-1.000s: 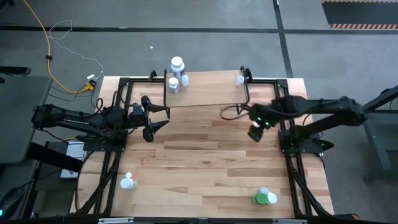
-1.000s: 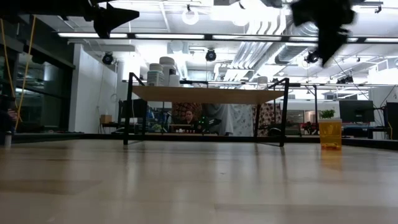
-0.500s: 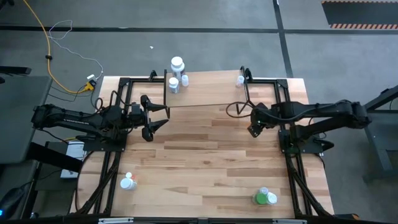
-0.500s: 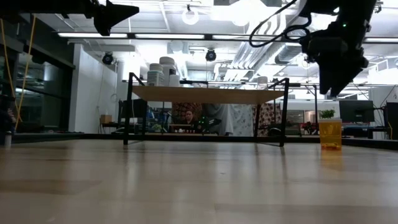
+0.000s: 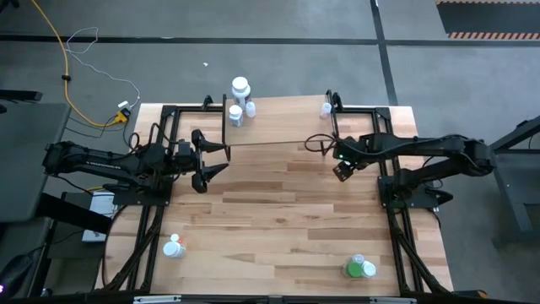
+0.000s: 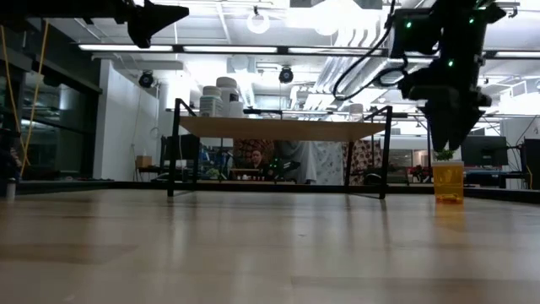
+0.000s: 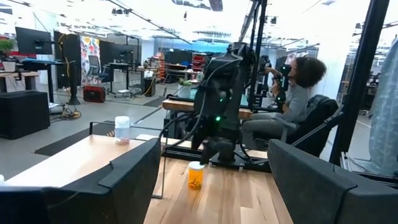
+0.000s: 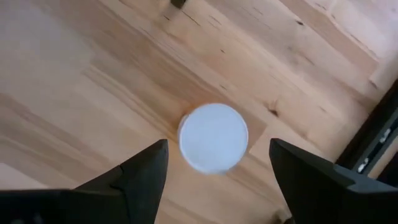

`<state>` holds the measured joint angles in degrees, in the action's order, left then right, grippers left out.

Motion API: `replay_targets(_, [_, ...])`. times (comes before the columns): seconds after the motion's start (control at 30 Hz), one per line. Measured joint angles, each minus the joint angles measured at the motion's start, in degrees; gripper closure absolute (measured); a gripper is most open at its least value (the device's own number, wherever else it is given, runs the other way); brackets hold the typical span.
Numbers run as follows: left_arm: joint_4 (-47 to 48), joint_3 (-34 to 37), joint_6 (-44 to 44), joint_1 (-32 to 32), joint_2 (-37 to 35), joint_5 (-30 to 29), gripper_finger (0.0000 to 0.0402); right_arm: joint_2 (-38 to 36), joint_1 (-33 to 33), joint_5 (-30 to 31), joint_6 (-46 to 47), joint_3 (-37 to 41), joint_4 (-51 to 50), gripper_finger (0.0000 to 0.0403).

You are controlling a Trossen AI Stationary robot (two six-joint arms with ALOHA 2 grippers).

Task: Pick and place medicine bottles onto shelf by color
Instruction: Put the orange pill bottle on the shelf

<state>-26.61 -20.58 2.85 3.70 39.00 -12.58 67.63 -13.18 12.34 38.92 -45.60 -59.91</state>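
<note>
**Poised Over the Orange Bottle's Cap**

High view: places the right gripper [image 5: 342,169] over the worktop [image 5: 278,228], just off the near right corner of the shelf [image 5: 278,122]. Hides the bottle beneath it completely. Puts the left gripper [image 5: 221,158] waiting off the shelf's near left corner, jaws spread wide. Counts three white bottles [image 5: 240,101] at the shelf's far left corner and a lone bottle [image 5: 325,108] at its far right. Leaves a green bottle [image 5: 360,268] and a red-marked bottle [image 5: 174,247] near the worktop's front corners.

Low view: reveals what overhead cannot, namely the orange bottle [image 6: 448,181] upright on the worktop, right gripper just above and apart from it.

Right wrist view: looks straight down on the white cap [image 8: 213,137], set between wide-open jaws, a little nearer one of the fingers [image 8: 140,180].

Left wrist view: frames that bottle side-on, with a seated person [image 7: 292,93] beyond.

Likely risks: closing off-centre and toppling the bottle with the nearer finger; clipping the shelf's edge while lifting.
</note>
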Motion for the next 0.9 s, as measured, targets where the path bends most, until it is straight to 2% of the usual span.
replay_targets(0.27, [-0.24,-0.01,0.00,0.00,-0.01,0.00,0.0115,1.02,-3.37,-3.13,-5.44,2.54,4.93,0.0132])
replay_targets(0.9, [-0.29,-0.02,-0.02,0.00,0.00,0.00,0.0115,1.01,-4.91,-5.16,-7.92,6.27,9.53,0.0132])
